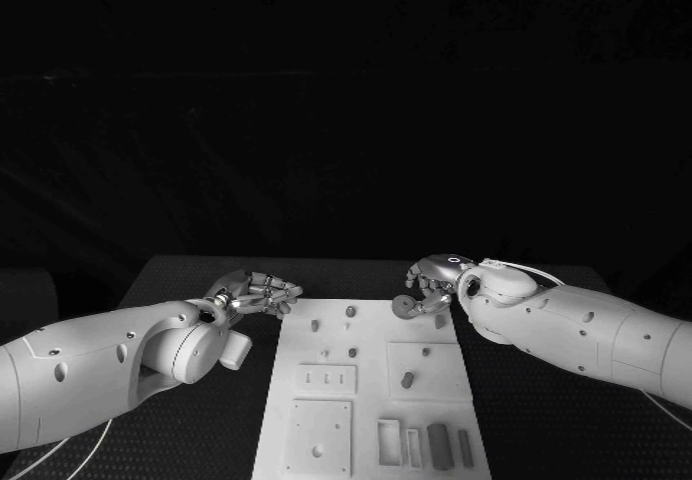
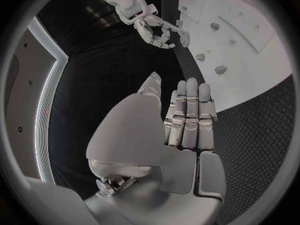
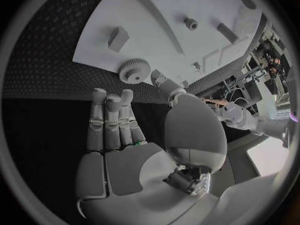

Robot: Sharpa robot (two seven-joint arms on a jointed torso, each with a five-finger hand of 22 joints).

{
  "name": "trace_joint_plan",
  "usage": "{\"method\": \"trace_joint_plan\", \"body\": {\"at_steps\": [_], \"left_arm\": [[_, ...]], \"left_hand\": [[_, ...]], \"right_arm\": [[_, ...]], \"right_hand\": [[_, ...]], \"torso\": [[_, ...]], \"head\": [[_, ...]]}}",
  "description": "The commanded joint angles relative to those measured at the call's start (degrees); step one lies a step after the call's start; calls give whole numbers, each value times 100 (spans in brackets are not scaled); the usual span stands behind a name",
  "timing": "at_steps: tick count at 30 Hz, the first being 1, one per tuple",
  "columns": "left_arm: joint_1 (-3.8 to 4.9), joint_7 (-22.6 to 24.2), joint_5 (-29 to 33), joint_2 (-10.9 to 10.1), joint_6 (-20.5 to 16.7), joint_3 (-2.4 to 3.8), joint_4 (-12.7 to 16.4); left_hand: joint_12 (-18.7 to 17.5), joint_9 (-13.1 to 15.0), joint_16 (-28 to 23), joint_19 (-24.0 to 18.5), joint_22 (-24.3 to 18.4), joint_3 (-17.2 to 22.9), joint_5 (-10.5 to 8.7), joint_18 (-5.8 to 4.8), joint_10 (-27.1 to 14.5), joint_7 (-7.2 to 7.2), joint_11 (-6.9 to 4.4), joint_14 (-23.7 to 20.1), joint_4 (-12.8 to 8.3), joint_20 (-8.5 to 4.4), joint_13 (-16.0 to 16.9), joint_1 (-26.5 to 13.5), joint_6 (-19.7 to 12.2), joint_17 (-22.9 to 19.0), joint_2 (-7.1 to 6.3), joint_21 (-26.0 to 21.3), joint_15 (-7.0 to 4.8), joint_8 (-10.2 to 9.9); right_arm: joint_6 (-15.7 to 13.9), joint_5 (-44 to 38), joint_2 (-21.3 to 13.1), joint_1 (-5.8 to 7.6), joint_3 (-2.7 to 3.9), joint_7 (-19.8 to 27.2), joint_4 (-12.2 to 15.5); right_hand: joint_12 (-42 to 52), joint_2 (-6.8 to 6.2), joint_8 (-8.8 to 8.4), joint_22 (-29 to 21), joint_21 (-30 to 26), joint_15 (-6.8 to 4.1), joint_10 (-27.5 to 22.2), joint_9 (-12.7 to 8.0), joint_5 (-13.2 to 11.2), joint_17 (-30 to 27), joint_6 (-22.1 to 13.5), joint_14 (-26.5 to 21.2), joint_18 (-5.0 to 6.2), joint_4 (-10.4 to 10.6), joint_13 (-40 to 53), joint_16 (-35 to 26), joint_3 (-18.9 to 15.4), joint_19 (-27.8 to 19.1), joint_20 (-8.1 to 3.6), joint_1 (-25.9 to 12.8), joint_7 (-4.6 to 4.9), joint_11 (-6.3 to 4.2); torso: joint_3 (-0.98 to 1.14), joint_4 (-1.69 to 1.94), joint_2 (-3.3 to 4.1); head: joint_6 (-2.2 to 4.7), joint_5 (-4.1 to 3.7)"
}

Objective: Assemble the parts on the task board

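Observation:
The white task board lies in the middle of the black table. Small pegs stand near its far end, and two grey bars lie beside two empty white trays at its near right. A toothed gear lies flat at the board's far right corner. My right hand hovers over that corner, with its fingertips and thumb just short of the gear; I cannot tell whether they touch it. My left hand is off the board's far left edge above the mat, fingers side by side, holding nothing.
The board carries raised square plates and recesses. A small block and a short cylinder stand on it near the gear. Dotted black mat lies on both sides of the board. A thin cable runs along my right wrist.

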Motion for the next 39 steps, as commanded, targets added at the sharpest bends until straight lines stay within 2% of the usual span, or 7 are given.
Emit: {"method": "trace_joint_plan", "body": {"at_steps": [1,17,23,26,28,33,39], "left_arm": [[4,70,5,11,102,2,0],[4,70,5,17,125,2,24],[4,69,5,14,116,3,43],[4,65,5,-4,114,3,57],[4,65,5,-9,111,3,63],[4,65,5,-11,113,3,66],[5,60,5,-20,115,3,73]], "left_hand": [[1,9,-23,-49,78,-46,-29,112,-9,8,20,29,-1,-6,8,4,11,7,44,34,17,-23],[-2,11,-27,-50,77,-47,-29,112,-11,12,21,29,-1,-6,10,4,12,10,50,34,17,-25],[-3,12,-28,-50,77,-49,-29,112,-11,13,21,30,-1,-5,11,4,12,12,52,35,17,-26],[-4,12,-29,-50,77,-50,-29,112,-12,14,22,30,-1,-5,11,3,11,12,51,35,17,-28],[-4,12,-29,-50,77,-50,-29,112,-13,15,22,30,-2,-5,11,4,10,13,51,35,17,-29],[-5,13,-31,-51,77,-52,-29,112,-13,16,22,30,-1,-5,12,3,9,14,50,35,17,-31],[-7,14,-32,-51,76,-53,-29,112,-14,16,23,31,-1,-5,13,2,8,16,51,36,17,-33]], "right_arm": [[169,55,23,-13,0,179,-15],[246,56,155,-50,-1,220,-161],[259,73,217,-129,-13,185,-261],[195,73,235,-149,-13,168,-272],[190,69,240,-156,-13,160,-281],[215,68,259,-160,-13,161,-317],[238,68,290,-175,-13,164,-336]], "right_hand": [[201,9,42,139,167,-56,-76,5,6,17,104,12,-3,0,-17,144,59,0,-58,41,8,-58],[1016,177,155,107,733,-141,33,-11,-7,-15,478,119,-3,64,-186,638,532,81,-217,242,-53,-136],[1091,219,74,97,776,-146,-6,-57,-7,-49,357,105,-3,119,-249,672,766,70,-224,280,-62,-142],[1124,234,-4,90,792,-184,-34,-90,-11,-71,186,86,-3,158,-296,686,923,62,-224,303,-134,-198],[1136,235,0,90,799,-191,-38,-88,-12,-76,183,84,-3,161,-307,693,953,61,-226,307,-118,-193],[1155,218,8,89,811,-189,-40,-82,-12,-84,184,83,-3,163,-324,703,981,62,-229,304,-97,-179],[1170,214,15,88,819,-181,-40,-79,-12,-90,186,83,-3,168,-338,711,1000,64,-231,299,-86,-170]], "torso": [[-6,-9,-4],[-5,-15,-1],[-7,-2,-1],[3,-6,7],[7,-9,11],[-6,-7,0],[4,-10,2]], "head": [[-16,9],[-65,13],[-46,7],[-57,27],[-69,22],[-88,21],[-118,33]]}}
